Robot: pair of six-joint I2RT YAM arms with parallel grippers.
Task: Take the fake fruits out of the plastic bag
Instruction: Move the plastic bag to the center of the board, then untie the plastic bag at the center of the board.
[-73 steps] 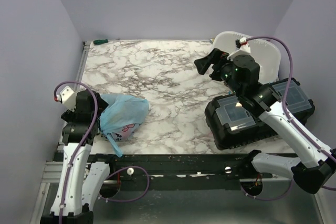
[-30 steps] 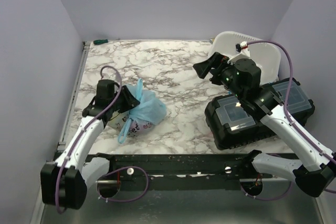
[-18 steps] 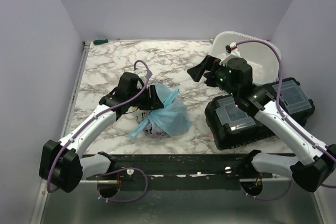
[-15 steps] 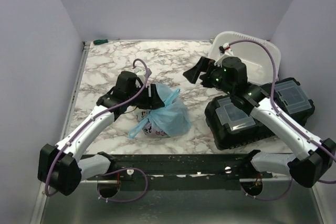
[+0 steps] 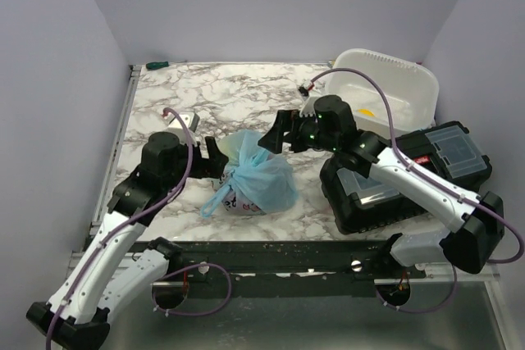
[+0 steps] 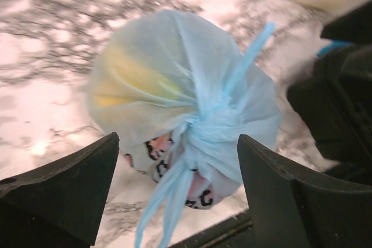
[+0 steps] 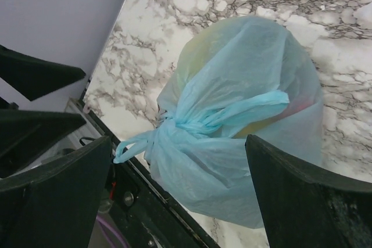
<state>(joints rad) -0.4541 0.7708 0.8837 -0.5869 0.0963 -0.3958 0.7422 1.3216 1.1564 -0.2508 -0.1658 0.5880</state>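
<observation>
The light-blue plastic bag (image 5: pixel 258 178) lies tied shut on the marble table near the front edge, its loop handles trailing to the front left. It fills the left wrist view (image 6: pixel 174 85) and the right wrist view (image 7: pixel 244 114). The fake fruits are inside it and show only as yellow (image 6: pixel 128 79) and reddish tints through the plastic. My left gripper (image 5: pixel 215 157) is open and empty just left of the bag, jaws facing it (image 6: pixel 174 201). My right gripper (image 5: pixel 275 138) is open and empty above the bag's back right side (image 7: pixel 180 201).
A white tub (image 5: pixel 385 88) stands at the back right with a small yellow object (image 5: pixel 367 110) in it. A black toolbox (image 5: pixel 402 174) sits right of the bag. A green-handled tool (image 5: pixel 156 64) lies in the back left corner. The black front rail (image 5: pixel 271 252) runs just below the bag.
The left gripper pushed the bag from the left edge to the front middle and drew back left. The right arm swung left from the tub to over the bag.
</observation>
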